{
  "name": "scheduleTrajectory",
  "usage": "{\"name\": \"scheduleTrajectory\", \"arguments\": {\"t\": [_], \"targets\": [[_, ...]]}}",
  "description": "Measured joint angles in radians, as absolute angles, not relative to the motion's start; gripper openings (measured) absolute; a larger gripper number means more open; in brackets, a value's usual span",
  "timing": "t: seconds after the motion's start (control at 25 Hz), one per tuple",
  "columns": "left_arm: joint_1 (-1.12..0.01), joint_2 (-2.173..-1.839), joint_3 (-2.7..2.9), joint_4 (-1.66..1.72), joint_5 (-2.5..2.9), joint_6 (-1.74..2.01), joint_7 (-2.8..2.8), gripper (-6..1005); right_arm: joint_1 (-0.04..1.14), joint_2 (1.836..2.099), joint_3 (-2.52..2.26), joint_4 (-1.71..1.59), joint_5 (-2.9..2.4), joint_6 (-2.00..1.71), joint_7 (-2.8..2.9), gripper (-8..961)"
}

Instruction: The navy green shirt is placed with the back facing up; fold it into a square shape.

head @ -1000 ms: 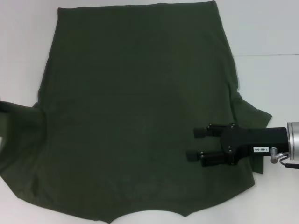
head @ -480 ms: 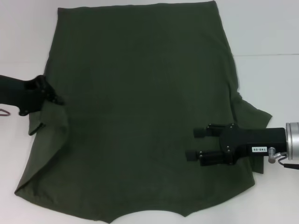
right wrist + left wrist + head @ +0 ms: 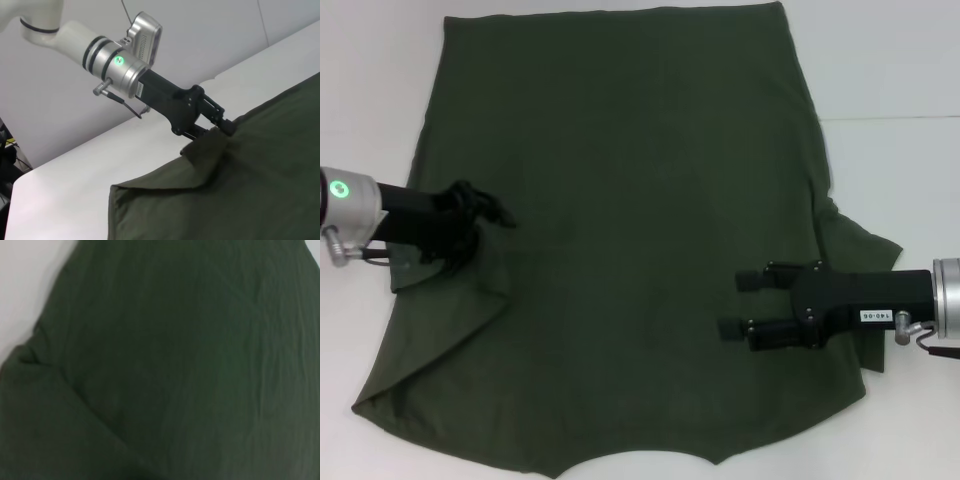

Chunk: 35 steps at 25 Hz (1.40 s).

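The navy green shirt (image 3: 640,200) lies spread on the white table, plain side up, and fills most of the head view. My left gripper (image 3: 492,216) is over the shirt's left side, shut on the left sleeve, which is folded inward over the body. The right wrist view shows that left gripper (image 3: 226,126) pinching a raised fold of the shirt (image 3: 250,190). My right gripper (image 3: 740,306) is low over the shirt's right side, near the right sleeve, open with nothing between its fingers. The left wrist view shows mostly shirt cloth (image 3: 190,350) with a diagonal fold.
White table (image 3: 890,60) shows to the left and right of the shirt, and a thin seam line (image 3: 895,118) crosses it on the right. A grey wall (image 3: 200,40) stands beyond the table's left edge.
My left gripper has moved right, carrying the left sleeve inward over the shirt's body. The right arm has stayed where it was.
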<state>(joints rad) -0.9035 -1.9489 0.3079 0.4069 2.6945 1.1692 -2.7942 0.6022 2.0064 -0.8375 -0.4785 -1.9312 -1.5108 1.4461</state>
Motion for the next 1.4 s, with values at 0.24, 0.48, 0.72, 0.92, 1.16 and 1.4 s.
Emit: {"name": "scheduleTrajectory", "arguments": {"t": [0.24,0.48,0.72,0.92,1.16,1.4], "targets": [[-0.893,-1.976,0.311,0.402,2.632,1.146,-2.76,403,0.605,2.006,-0.838,-0.479,-1.931,-1.502,1.449,908],[-0.877,-1.988,0.316,0.386,2.599,1.117,-2.751,661,0.607,2.007,-0.838,-0.479,-1.931,-1.498,1.452,908],[-0.856,-1.979,0.309,0.418,2.569,1.142,-2.732,854,0.613,2.008,-0.837,-0.479,-1.931,-1.49,1.455,907],[-0.815,-1.956,0.313,0.437,2.497,1.195,-2.698,854,0.615,2.006,-0.838,-0.479,-1.931,-1.488,1.464,907],[-0.705,-1.936,0.306,0.491,2.372,1.247,-2.542,855,0.619,2.006,-0.838,-0.479,-1.931,-1.487,1.468,906],[-0.601,-1.931,0.302,0.49,2.256,1.216,-2.396,851,0.62,2.004,-0.838,-0.479,-1.931,-1.485,1.475,906]]}}
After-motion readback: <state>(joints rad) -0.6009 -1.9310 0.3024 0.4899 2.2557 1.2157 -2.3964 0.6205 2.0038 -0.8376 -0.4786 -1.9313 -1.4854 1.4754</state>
